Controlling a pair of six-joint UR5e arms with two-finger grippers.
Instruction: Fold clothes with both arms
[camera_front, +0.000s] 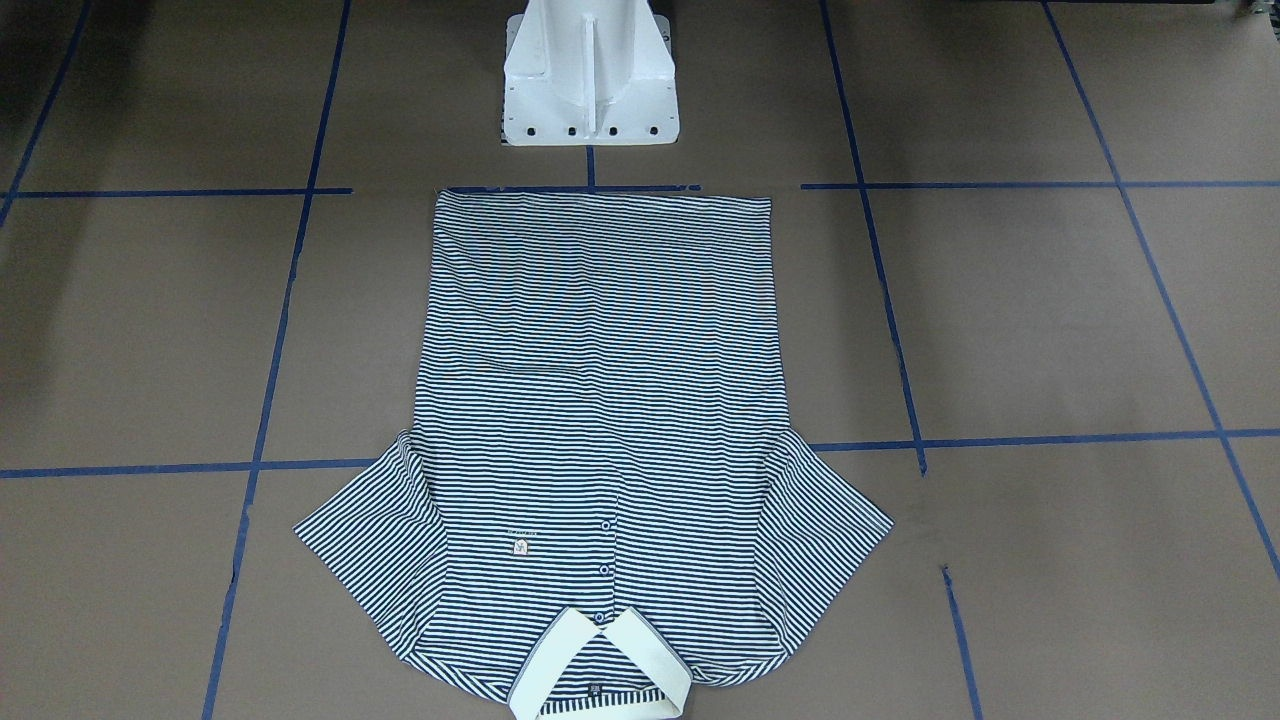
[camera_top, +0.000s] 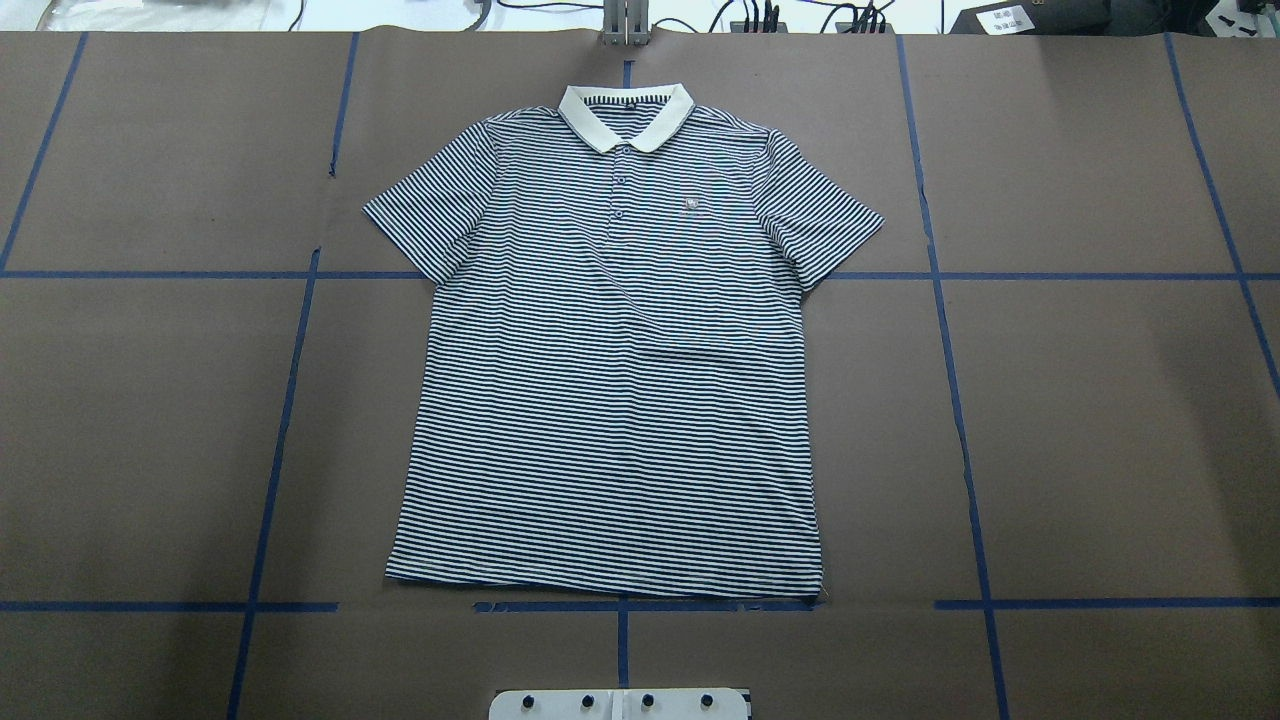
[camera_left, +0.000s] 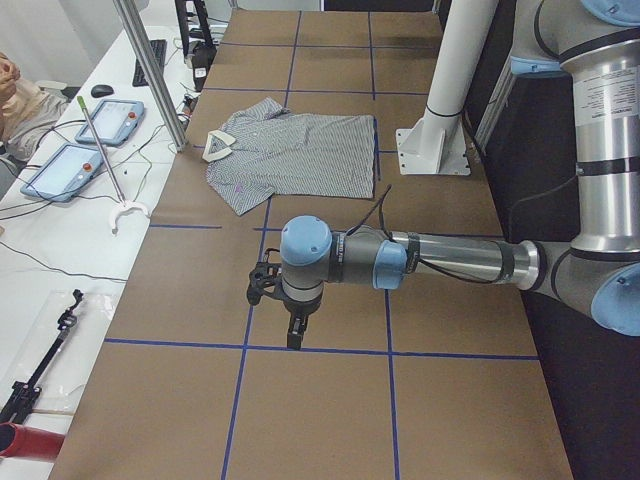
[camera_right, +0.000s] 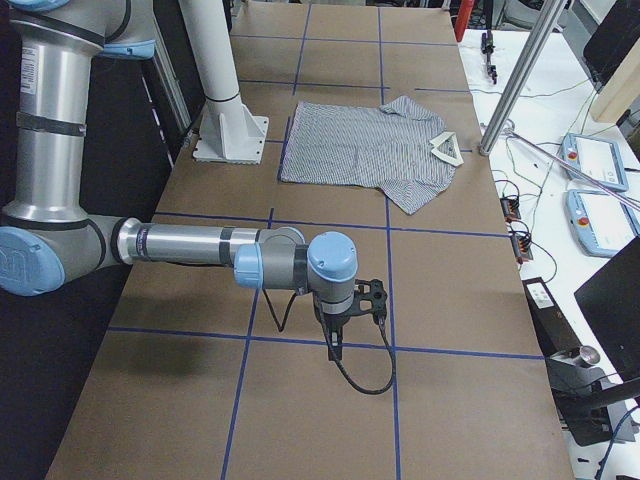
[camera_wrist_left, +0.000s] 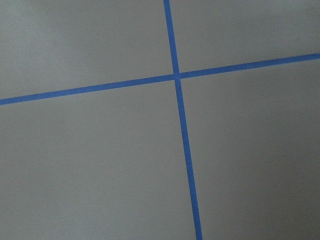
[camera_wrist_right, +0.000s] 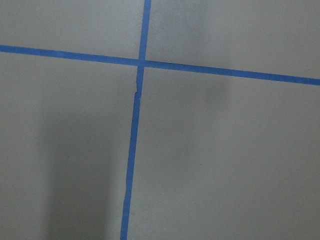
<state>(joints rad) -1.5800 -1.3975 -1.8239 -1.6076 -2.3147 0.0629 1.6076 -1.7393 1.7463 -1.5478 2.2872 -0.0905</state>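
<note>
The striped polo shirt lies flat, face up and unfolded, in the middle of the table, collar at the far edge and hem near the pedestal. It also shows in the front view, the left side view and the right side view. My left gripper hangs over bare table far off to the shirt's side, pointing down. My right gripper hangs the same way at the opposite end. I cannot tell whether either is open or shut. Both wrist views show only table and tape.
The brown table is marked with a grid of blue tape lines. The white pedestal base stands just behind the shirt's hem. Tablets and cables lie on a white bench beyond the table's far edge.
</note>
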